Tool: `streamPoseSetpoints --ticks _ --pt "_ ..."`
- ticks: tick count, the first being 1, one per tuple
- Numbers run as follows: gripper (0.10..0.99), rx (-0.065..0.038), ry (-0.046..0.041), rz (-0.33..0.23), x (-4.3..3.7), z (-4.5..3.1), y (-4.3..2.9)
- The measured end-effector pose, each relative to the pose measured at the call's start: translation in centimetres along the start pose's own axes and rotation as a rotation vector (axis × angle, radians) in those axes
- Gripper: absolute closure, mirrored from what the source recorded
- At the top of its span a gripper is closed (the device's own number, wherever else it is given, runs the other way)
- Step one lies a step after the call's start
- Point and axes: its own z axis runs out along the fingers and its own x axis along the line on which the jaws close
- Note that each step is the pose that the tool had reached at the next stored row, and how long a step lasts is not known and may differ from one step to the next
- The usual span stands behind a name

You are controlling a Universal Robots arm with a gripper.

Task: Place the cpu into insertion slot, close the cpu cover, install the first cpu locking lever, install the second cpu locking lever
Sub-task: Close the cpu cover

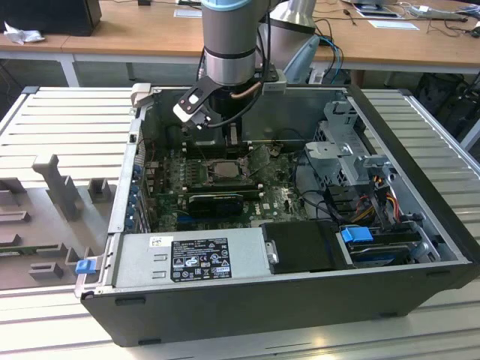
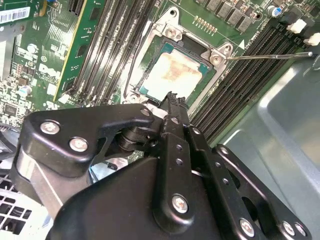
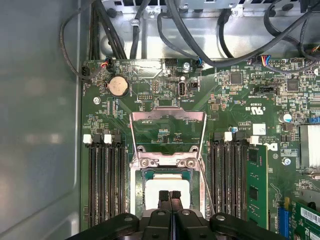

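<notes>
The cpu (image 3: 167, 186) lies flat in the insertion slot (image 3: 137, 186), its pale top smeared brownish (image 2: 175, 72). The cpu cover (image 3: 167, 118) is swung up and open behind the socket, and the green board shows through its window. A thin locking lever (image 2: 270, 56) sticks out free beside the socket, and a lever wire (image 3: 205, 187) runs along its edge. My gripper (image 3: 170, 196) hovers just over the cpu's near edge. Its black fingers (image 2: 172, 102) are pressed together with nothing between them. In the exterior view the arm (image 1: 229, 52) reaches down into the computer case over the socket (image 1: 223, 169).
Black memory slots (image 3: 106, 175) flank the socket on both sides. Cables (image 3: 200, 35) hang at the back of the case. A power supply (image 1: 199, 259) lies along the case front and a grey drive cage (image 1: 349, 150) stands on the exterior view's right. The grey case wall (image 3: 40, 125) is close by.
</notes>
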Motion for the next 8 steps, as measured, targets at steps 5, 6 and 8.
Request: streamPoseSetpoints --ticks 5,6,8 --pt "0.98 0.0 -0.0051 0.0 0.13 -1.06 0.13" --pt "0.98 0.0 -0.0056 0.0 0.17 -1.38 0.15" --pt "0.98 0.0 -0.0062 0.0 0.21 -1.94 0.19"
